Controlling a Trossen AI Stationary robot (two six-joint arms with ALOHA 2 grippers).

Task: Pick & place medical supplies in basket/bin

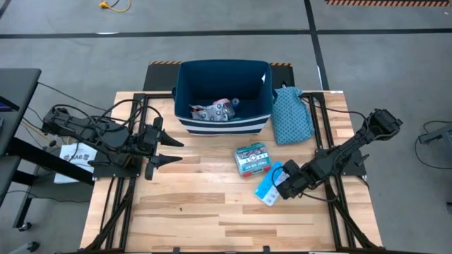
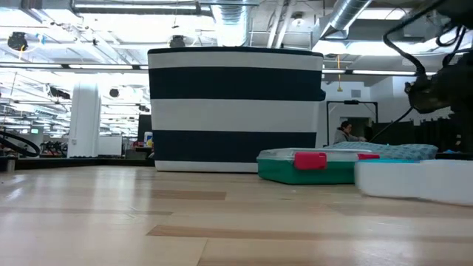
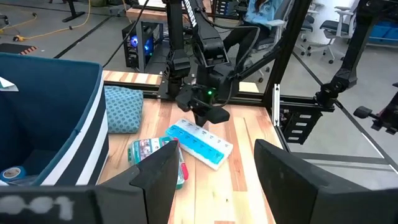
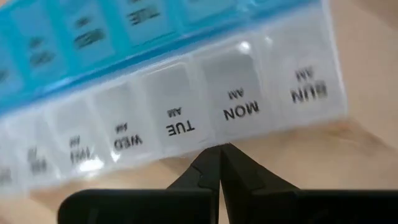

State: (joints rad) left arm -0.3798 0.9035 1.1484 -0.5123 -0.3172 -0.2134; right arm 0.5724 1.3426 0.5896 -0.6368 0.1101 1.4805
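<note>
Pill organiser [image 1: 268, 185], light blue with a clear row of day lids, lies flat on the wooden table [image 1: 198, 212], right of centre, outside the bin. Right gripper [image 1: 282, 185] sits low at its edge, fingers [image 4: 219, 169] pinched fully together, tips just short of the TUE and MON lids, holding nothing. From the left wrist view, that gripper [image 3: 205, 115] hangs over the organiser's [image 3: 199, 144] far end.

Teal-and-red box [image 1: 252, 159] rests just beside the organiser, toward the bin. Navy bin [image 1: 224, 121] with white stripes stands at the table's far edge, several supplies [image 1: 215, 111] already inside; a blue roll [image 3: 12, 173] shows at its bottom. Teal patterned cloth bag [image 1: 291, 114] lies against the bin's right side.

Left gripper [image 1: 164, 152] waits at the table's left side, well apart from everything, jaws half open and empty.

Table is pale butcher-block planks on a black frame. Floor is grey concrete with dark lines. Level across the table, the bin [image 2: 235, 111] blocks the middle, box [image 2: 307, 166] and organiser [image 2: 414, 179] in front at right. Behind, an open workshop with ceiling ducts and lights, and a seated person [image 2: 344, 134] far back.
</note>
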